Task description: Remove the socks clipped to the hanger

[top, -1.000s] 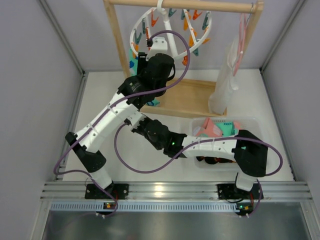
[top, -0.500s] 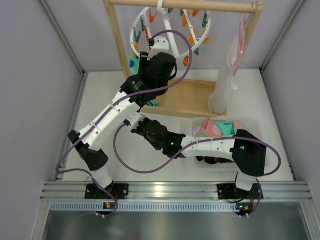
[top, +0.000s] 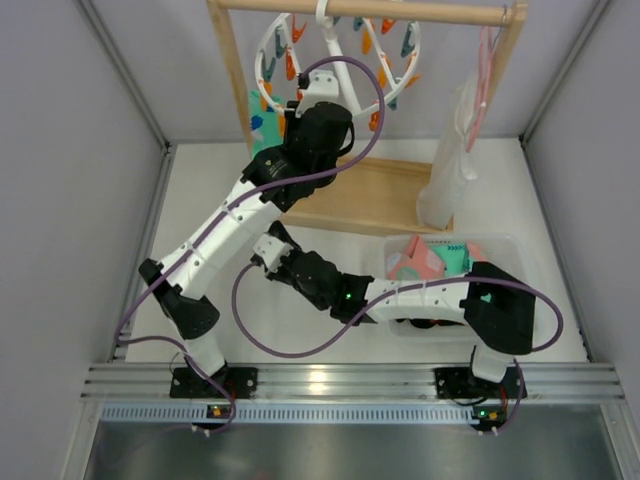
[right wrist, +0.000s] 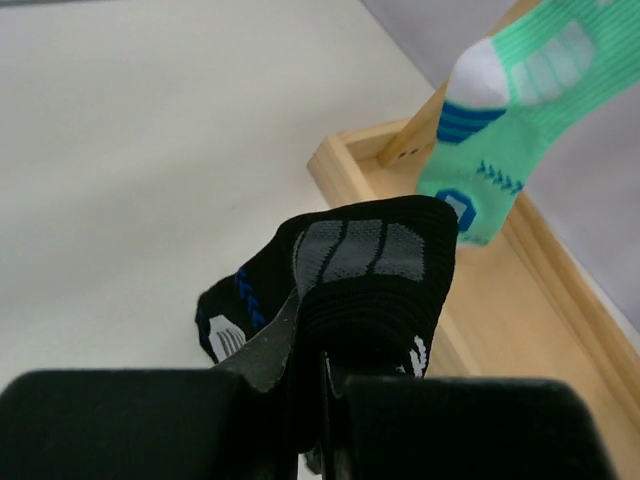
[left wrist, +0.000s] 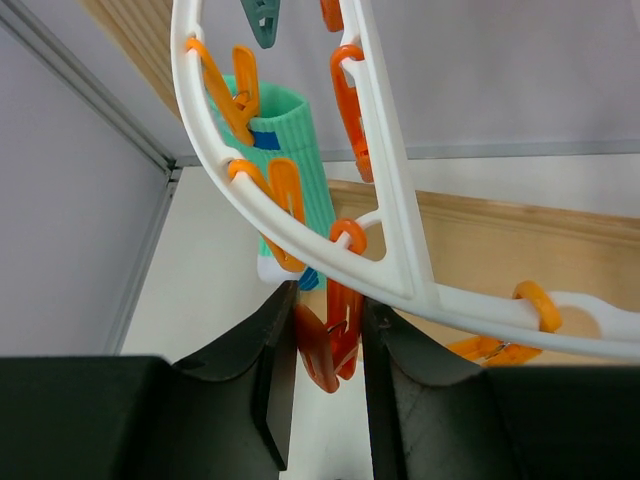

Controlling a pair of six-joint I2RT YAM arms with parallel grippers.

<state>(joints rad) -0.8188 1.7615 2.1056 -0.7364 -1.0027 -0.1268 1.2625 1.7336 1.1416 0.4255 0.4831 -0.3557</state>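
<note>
Right end effector point(right wrist: 322, 365) clamps black sock point(right wrist: 365, 255), fingertips buried.

In the wrist view, the top and right edges are cutting off the hanger point(left wrist: 397, 220), and the top edge is slicing through a teal clothespin point(left wrist: 262, 15). The ring and its clips are covering part of the mint sock point(left wrist: 305, 140). My left pincer point(left wrist: 328, 312) is squeezing an orange clothespin point(left wrist: 330, 345). From above, my own left wrist point(top: 318, 135) is hiding those fingertips. My right pincer point(right wrist: 322, 375) is blurring at the frame bottom and burying the lower folds of the black sock point(right wrist: 365, 260). My right arm point(top: 420, 292) is covering part of the bin point(top: 505, 242).
</note>
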